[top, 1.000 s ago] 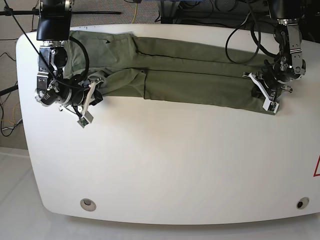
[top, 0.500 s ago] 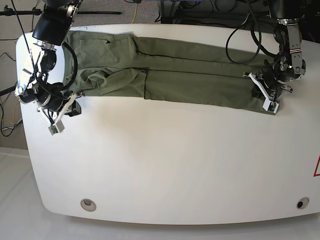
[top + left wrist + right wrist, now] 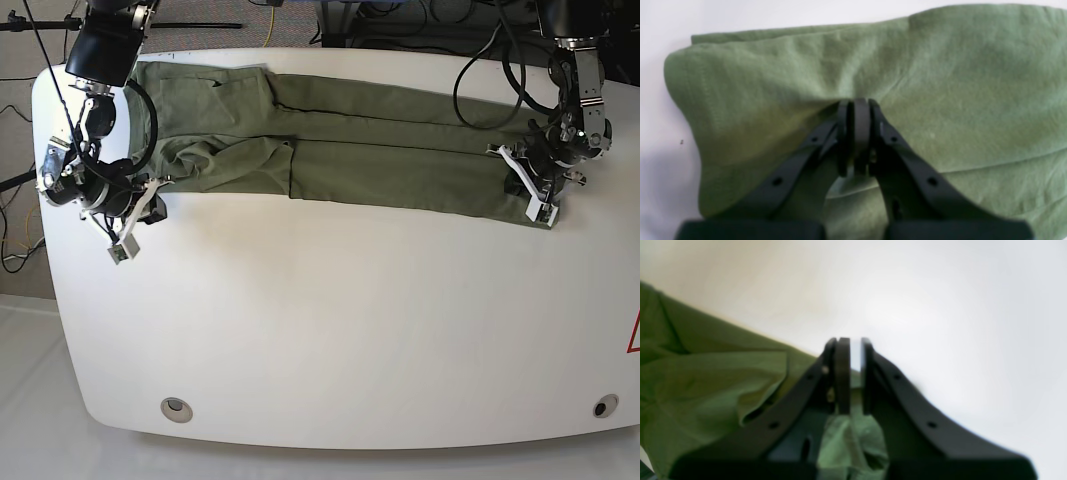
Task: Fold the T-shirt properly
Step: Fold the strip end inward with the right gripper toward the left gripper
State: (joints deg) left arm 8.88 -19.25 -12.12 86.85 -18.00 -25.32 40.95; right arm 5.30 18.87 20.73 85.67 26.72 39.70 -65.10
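Observation:
The olive-green T-shirt (image 3: 380, 140) lies as a long folded strip along the table's back. My left gripper (image 3: 530, 188) sits at its right end, shut on a pucker of the T-shirt (image 3: 957, 83); the left gripper (image 3: 856, 103) has its pads pressed together. My right gripper (image 3: 148, 204) is at the strip's left end, by the sleeve. In the right wrist view the right gripper (image 3: 855, 343) leaves only a thin slit at the tips, white table showing through. T-shirt cloth (image 3: 706, 383) bunches between the fingers lower down.
The white table (image 3: 330, 330) spreads toward the front, with a round hole (image 3: 177, 407) at the front left and another (image 3: 603, 407) at the front right. Black cables (image 3: 490, 60) hang behind the right end. The table's left edge is close to my right gripper.
The arm on the base view's left swung left off the sleeve area, leaving the cloth where it lay, then came back slightly right. Its jaws narrowed. The other arm stayed still.

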